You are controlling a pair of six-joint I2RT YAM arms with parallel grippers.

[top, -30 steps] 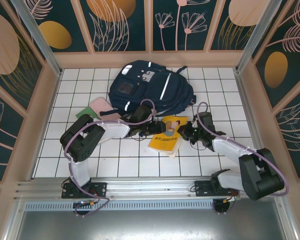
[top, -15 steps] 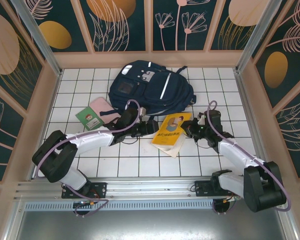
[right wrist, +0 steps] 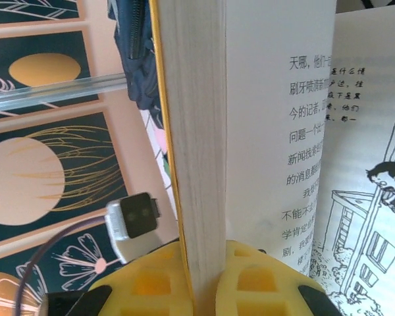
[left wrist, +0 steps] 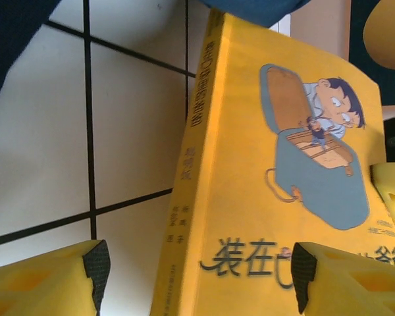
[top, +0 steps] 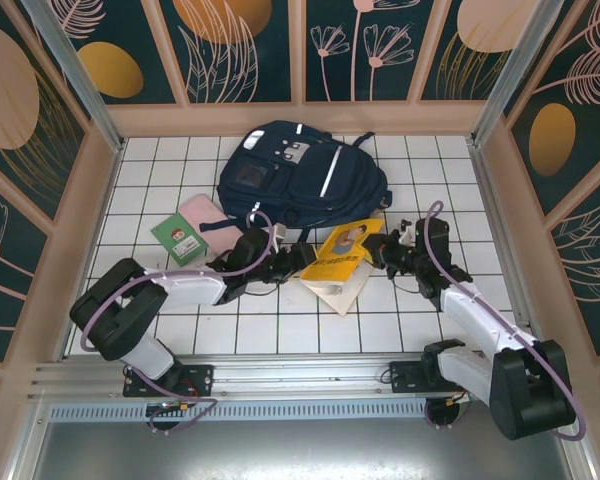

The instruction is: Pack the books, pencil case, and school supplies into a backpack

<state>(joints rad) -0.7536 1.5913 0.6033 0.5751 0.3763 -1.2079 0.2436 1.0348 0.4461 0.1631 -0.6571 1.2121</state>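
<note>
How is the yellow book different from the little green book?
The yellow book is bigger than the green book. The yellow book is tilted up, pinched by the right gripper, pages hanging open; the green book lies flat and shut on the table. Both are outside the backpack.

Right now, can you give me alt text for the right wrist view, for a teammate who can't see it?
The right tool is clamped shut on the page edge of the orange-yellow book. To the right, its open pages show Chinese text and a cartoon; the backpack sits behind.
</note>
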